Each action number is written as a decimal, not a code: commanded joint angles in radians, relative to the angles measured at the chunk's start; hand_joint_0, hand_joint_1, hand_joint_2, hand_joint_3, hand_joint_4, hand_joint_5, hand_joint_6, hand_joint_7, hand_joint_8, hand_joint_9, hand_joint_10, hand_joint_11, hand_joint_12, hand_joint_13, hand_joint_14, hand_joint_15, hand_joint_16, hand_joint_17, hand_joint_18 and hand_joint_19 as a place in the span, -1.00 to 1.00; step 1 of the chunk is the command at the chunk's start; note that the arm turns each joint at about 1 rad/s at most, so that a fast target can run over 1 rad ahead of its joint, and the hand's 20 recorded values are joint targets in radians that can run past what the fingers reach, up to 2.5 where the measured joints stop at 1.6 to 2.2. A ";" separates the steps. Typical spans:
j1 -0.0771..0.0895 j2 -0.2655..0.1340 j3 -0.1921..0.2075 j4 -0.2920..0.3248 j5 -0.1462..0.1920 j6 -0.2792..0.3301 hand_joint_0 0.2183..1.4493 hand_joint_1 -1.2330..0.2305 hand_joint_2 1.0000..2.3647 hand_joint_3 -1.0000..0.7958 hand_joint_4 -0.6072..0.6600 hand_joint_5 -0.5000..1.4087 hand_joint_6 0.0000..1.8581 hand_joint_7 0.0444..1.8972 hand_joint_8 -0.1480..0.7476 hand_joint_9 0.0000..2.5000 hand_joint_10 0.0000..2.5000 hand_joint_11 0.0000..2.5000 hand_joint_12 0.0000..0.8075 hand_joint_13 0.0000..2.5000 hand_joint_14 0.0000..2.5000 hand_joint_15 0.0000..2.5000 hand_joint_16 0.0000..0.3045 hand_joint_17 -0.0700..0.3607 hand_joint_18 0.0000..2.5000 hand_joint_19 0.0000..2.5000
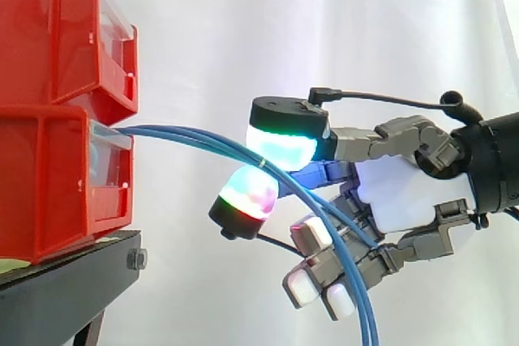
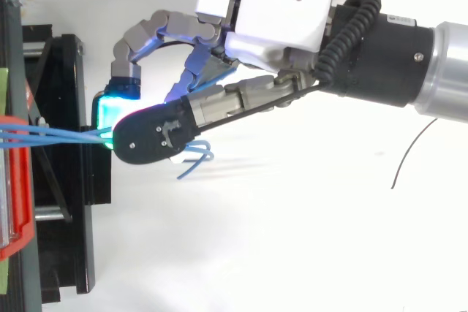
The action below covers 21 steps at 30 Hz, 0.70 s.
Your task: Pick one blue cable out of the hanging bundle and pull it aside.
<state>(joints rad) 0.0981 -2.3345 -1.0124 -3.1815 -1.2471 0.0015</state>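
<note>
Several thin blue cables (image 1: 186, 134) leave the lower red bin (image 1: 49, 192), arch to the right and hang down past the hand's palm (image 1: 413, 192). The hand reaches in from the right. Two glowing fingertips, one cyan-green (image 1: 280, 143) above and one red-magenta (image 1: 247, 196) below, close on a blue cable where the bundle passes between them; the other strands run just beneath. The remaining fingers curl lower down behind the hanging strands. From above, the blue cables (image 2: 51, 135) run straight into the pinch of the hand (image 2: 270, 16), and loose cable ends (image 2: 194, 162) curl below it.
Two red bins are stacked at the left, the upper one (image 1: 49, 38) over the lower, on a black stand (image 1: 65, 289). In the top view the stand's frame (image 2: 66, 180) lies along the left edge. A white curtain hangs behind.
</note>
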 commanded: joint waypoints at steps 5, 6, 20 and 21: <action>-0.001 0.001 0.000 0.000 -0.003 0.000 -0.16 -0.47 -1.00 -0.44 -0.54 -0.66 0.00 -0.14 -0.19 -0.04 -0.98 -0.39 -0.28 -0.24 -0.98 -0.53 -0.74 -0.26 -0.31 -0.48; -0.001 0.001 0.000 0.000 -0.006 0.000 -0.16 -0.47 -1.00 -0.44 -0.55 -0.66 0.00 -0.16 -0.20 -0.04 -0.98 -0.39 -0.28 -0.24 -0.98 -0.53 -0.74 -0.26 -0.31 -0.47; -0.009 0.001 0.000 -0.014 -0.031 0.000 -0.72 -0.13 -1.00 -0.44 -0.29 -0.64 0.01 -0.22 -0.10 0.00 -0.99 -0.41 -0.06 -0.22 -0.99 -0.52 -0.62 -0.07 -0.28 -0.48; -0.009 0.001 0.000 -0.020 -0.034 0.000 -0.71 -0.12 -1.00 -0.44 -0.29 -0.64 0.01 -0.22 -0.10 0.00 -0.99 -0.41 -0.06 -0.22 -0.98 -0.52 -0.62 -0.07 -0.28 -0.48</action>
<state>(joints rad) 0.0901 -2.3337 -1.0124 -3.1887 -1.2697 0.0016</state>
